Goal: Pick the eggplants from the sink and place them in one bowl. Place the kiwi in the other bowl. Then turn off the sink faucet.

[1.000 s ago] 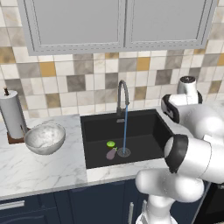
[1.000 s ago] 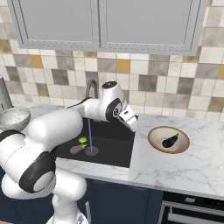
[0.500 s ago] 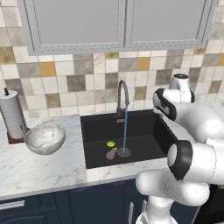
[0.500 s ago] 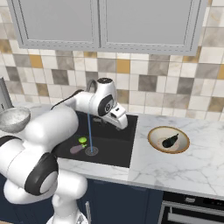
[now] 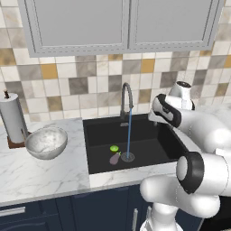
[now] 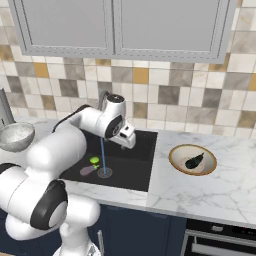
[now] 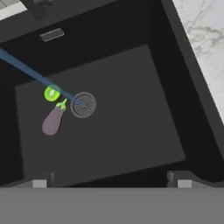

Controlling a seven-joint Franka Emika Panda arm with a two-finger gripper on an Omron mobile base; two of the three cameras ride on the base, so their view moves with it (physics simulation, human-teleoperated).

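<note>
One dark eggplant (image 6: 194,160) lies in the tan bowl (image 6: 176,162); the mauve eggplant (image 7: 53,121) and kiwi (image 7: 51,93) sit by the sink (image 7: 131,109) drain, well beyond the wide-spread, empty fingers (image 7: 39,183).

Mauve eggplant (image 7: 53,120) and kiwi (image 7: 52,93) lie beside the sink (image 7: 131,131) drain (image 7: 83,104).

matt black sink (image 5: 149,144), white marble counter (image 5: 40,173)
</note>
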